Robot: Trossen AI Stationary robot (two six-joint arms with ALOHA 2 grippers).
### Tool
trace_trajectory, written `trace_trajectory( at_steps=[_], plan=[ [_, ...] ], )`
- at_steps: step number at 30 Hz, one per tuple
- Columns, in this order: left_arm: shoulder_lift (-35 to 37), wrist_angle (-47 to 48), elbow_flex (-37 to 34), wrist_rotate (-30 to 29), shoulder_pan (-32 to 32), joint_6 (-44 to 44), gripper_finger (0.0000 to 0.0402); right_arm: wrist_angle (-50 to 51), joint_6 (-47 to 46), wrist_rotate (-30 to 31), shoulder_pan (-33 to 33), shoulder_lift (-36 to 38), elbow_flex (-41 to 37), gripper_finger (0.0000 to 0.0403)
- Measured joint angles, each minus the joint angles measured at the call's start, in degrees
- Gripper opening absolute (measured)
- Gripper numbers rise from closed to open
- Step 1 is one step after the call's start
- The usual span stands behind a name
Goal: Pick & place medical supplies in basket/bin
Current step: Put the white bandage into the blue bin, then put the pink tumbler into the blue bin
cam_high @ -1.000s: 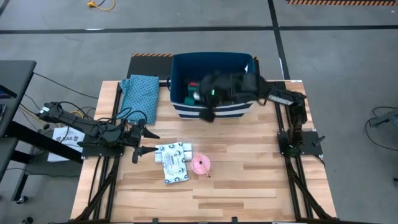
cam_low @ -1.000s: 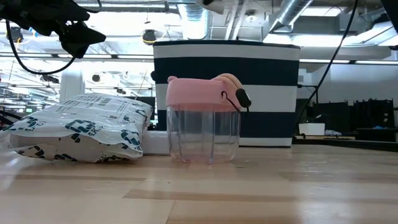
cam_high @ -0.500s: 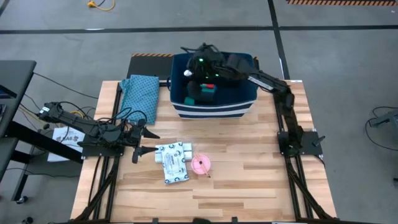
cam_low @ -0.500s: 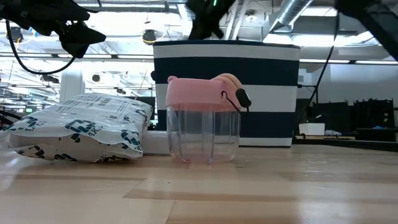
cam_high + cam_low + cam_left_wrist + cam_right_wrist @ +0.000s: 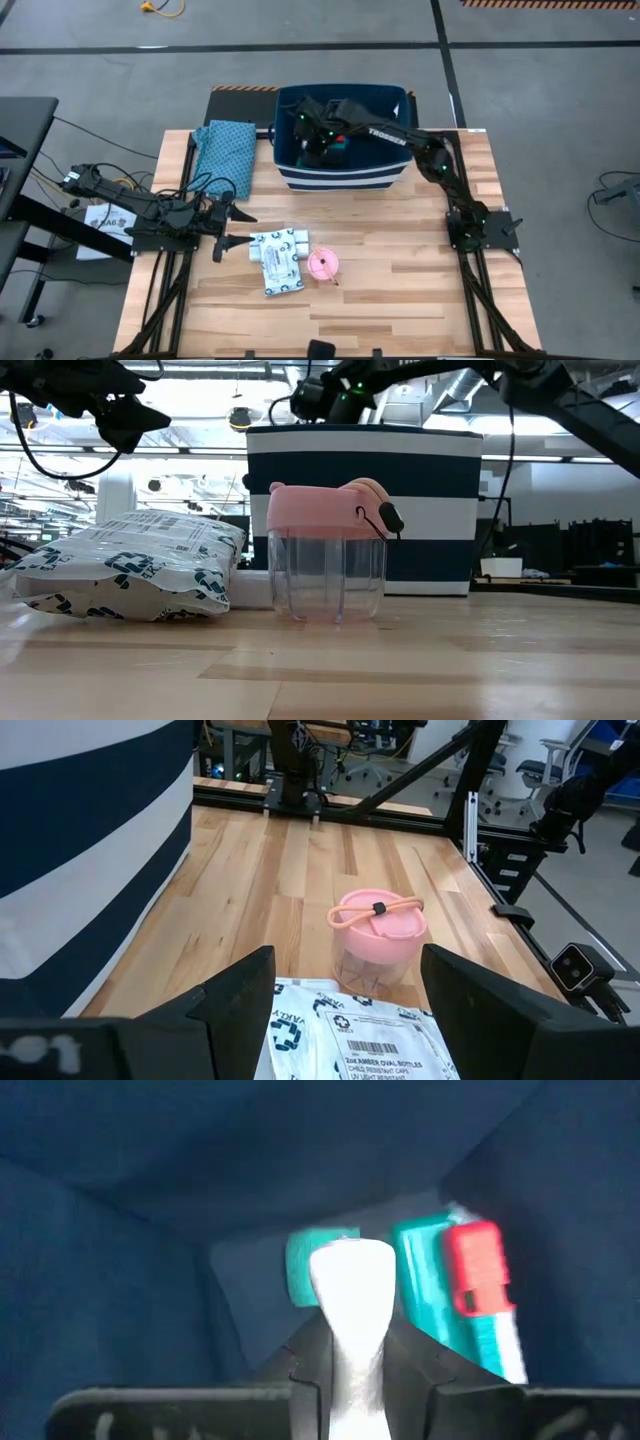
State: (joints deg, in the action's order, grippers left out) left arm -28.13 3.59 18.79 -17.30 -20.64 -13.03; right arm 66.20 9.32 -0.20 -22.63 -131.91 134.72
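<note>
White tube [image 5: 352, 1305] pinched in right gripper [image 5: 352, 1365], fingers nearly closed on it, inside navy bin [image 5: 340, 172] above teal-and-red box [image 5: 462, 1295]. Left gripper [image 5: 345, 985] parked at table's left edge, fingers half open, holding nothing, just over white packet [image 5: 350, 1040]. Pink-lidded jar [image 5: 324, 265] beside compartment tray [image 5: 278, 255]. Teal cloth [image 5: 226, 155] left of bin.

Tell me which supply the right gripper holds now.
The white tube, clamped between the right gripper's fingers over the bin; the teal-and-red box lies loose below.

White tube [image 5: 352, 1305] upright in claw above navy bin [image 5: 345, 172] interior.
</note>
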Motion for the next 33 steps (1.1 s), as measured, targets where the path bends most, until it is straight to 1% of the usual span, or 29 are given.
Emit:
trace_trajectory(
  at_steps=[7, 11, 15, 22, 25, 29, 33],
  plan=[
    [0.0, 0.0, 0.0, 0.0, 0.0, 0.1, 0.0241, 1.9, 1.3, -0.3, 0.3, -0.6, 0.0, 0.0052],
    [0.0, 0.0, 0.0, 0.0, 0.0, 0.1, 0.0241, 1.9, 1.1, 0.1, 0.5, -0.6, 0.0, 0.0065],
    [0.0, 0.0, 0.0, 0.0, 0.0, 0.1, 0.0241, 4.4, 1.1, 0.2, 0.5, -0.6, 0.0, 0.0099],
    [0.0, 0.0, 0.0, 0.0, 0.0, 0.1, 0.0241, 4.5, 0.8, 0.9, 0.9, -0.4, 0.2, 0.0192],
    [0.0, 0.0, 0.0, 0.0, 0.0, 0.1, 0.0241, 5.0, 0.7, 0.9, 0.8, 0.0, 0.3, 0.0223],
    [0.0, 0.5, 0.0, 0.0, 0.0, 0.1, 0.0241, 6.0, 0.6, 0.9, 0.9, 0.5, 0.3, 0.0245],
    [0.0, 1.1, 0.0, 0.0, 0.0, 0.1, 0.0241, 7.0, 0.6, 3.5, 1.2, 2.6, 0.3, 0.0248]
  ],
)
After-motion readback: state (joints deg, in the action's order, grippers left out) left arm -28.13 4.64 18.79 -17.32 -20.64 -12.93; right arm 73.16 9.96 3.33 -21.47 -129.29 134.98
